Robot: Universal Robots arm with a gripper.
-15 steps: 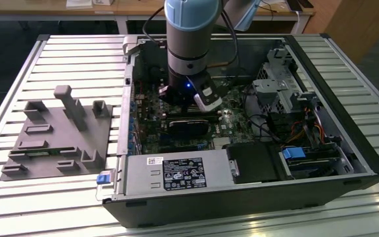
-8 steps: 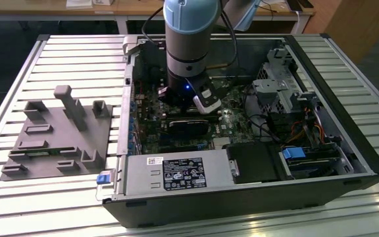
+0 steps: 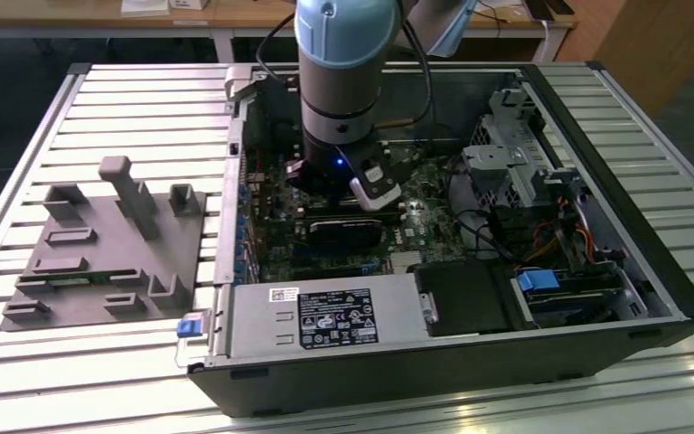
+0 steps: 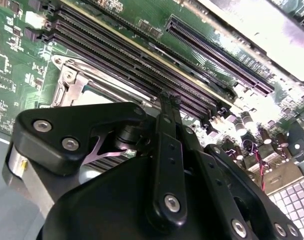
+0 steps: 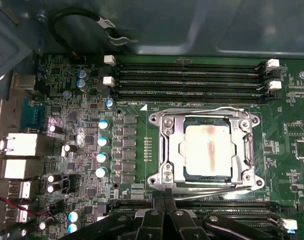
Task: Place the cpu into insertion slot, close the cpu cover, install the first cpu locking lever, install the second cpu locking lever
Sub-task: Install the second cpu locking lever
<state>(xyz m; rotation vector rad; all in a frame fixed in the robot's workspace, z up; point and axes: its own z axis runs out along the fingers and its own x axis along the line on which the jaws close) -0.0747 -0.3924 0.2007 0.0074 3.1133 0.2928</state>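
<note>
The cpu (image 5: 207, 150) sits flat in the insertion slot (image 5: 167, 150), silver-grey top facing up out of the board, with a faint brownish smear running across its middle. The cpu cover (image 5: 206, 119) appears to be down over it, its frame lying around the chip with the top showing through the window, so placement and cover closing look done. Thin wire levers run along the cover's edges; I cannot tell whether either is latched, so I judge the two lever steps open. The chip is a rectangle, somewhat longer across the line of the memory slots than along it; its edges run parallel and square to the memory slots (image 5: 189, 80) just beside the socket. The hand (image 5: 164, 200) hangs just beside the socket edge next to one bank of those slots, fingers drawn together to a narrow point, nothing visibly between them. In the exterior view the arm (image 3: 339, 81) stands upright inside the open computer case (image 3: 636, 226).
</note>
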